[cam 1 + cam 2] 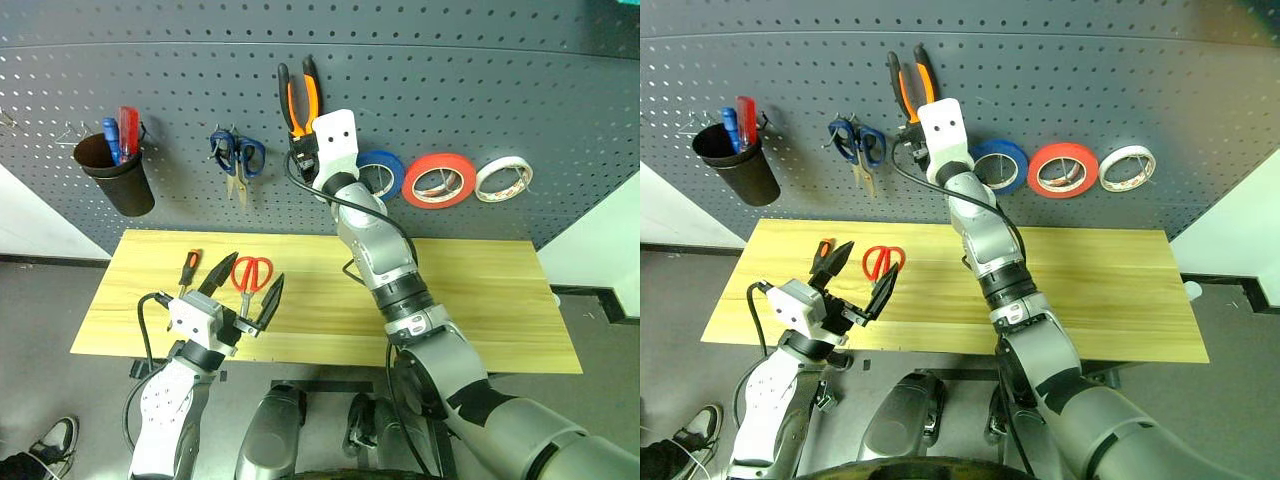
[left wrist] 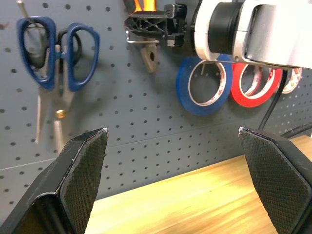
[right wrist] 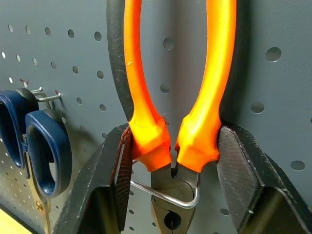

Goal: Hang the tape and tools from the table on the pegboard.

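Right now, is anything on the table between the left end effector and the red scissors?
No. The left end effector hangs open well above the red scissors; the screwdriver lies off to one side.

Each arm has silver-grey segmented links, black joint collars, a white wrist housing, an exposed black cable, and a gripper [image 1: 244,288] with two black, cross-hatch-textured fingers [image 2: 80,170].

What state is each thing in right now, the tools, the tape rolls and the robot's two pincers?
pliers: on a pegboard hook, handles up, between the right pincer's fingers
right pincer: around the pliers' handles
left pincer: open, empty
blue tape: hung
red tape: hung
white tape: hung
blue scissors: hung
red scissors: lying on table
orange screwdriver: lying on table
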